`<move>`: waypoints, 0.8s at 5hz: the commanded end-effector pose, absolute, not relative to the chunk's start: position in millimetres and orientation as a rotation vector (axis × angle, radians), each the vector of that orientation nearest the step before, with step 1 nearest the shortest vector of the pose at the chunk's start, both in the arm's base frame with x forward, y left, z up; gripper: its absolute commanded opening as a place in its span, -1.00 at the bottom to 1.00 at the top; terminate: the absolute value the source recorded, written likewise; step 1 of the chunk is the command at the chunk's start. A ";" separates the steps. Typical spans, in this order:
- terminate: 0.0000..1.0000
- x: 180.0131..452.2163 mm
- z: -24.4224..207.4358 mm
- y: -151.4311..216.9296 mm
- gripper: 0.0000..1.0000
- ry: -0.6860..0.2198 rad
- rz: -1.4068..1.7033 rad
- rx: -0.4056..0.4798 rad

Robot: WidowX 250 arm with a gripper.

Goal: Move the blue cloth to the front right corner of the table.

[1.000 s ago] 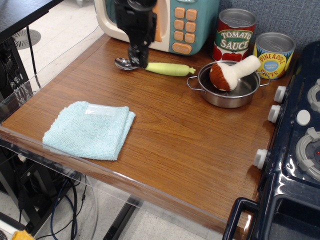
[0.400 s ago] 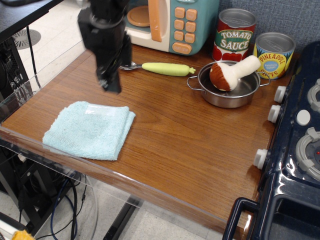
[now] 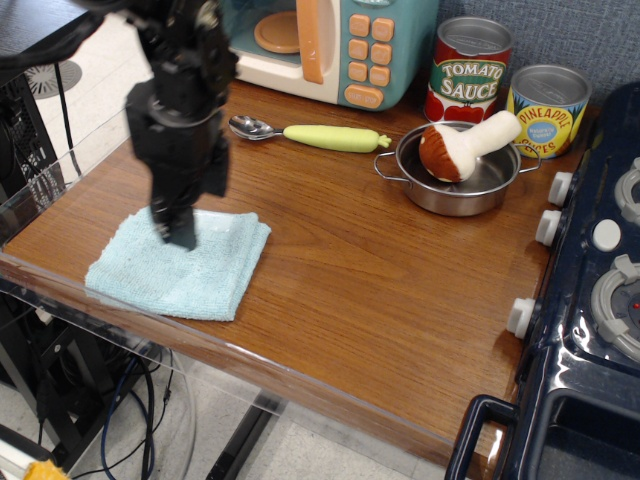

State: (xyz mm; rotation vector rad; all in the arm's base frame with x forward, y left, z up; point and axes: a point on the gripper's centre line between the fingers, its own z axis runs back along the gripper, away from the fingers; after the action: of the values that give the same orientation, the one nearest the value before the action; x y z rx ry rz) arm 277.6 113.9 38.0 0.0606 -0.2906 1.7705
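Note:
The blue cloth [image 3: 205, 275], a pale aqua terry towel folded roughly square, lies flat near the front left corner of the brown wooden table [image 3: 380, 300]. My black gripper [image 3: 180, 232] points down over the cloth's back half, with its tip at or just above the fabric. The fingers overlap from this angle, so I cannot tell whether they are open or shut. The arm hides part of the cloth's far edge.
A steel pot [image 3: 440, 195] holding a toy mushroom [image 3: 465, 145] stands at the back right. A spoon with a green handle [image 3: 320, 135], a toy microwave [image 3: 340, 45], a tomato sauce can [image 3: 468, 65] and a pineapple can [image 3: 548, 108] line the back. A dark navy toy stove [image 3: 590, 300] borders the right side.
The gripper has moved from the back by the spoon, forward and left, and down onto the cloth. The cloth has not moved.

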 end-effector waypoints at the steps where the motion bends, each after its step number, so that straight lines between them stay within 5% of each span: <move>1: -1.00 259.2 29.4 143.1 1.00 -0.294 1.785 0.154; 2: -1.00 257.5 15.4 145.4 1.00 -0.242 1.787 0.188; 4: -1.00 263.0 16.5 105.4 1.00 -0.168 1.782 0.064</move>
State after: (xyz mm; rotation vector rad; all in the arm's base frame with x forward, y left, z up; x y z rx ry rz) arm 261.2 108.0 8.6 0.0718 -0.1576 1.8029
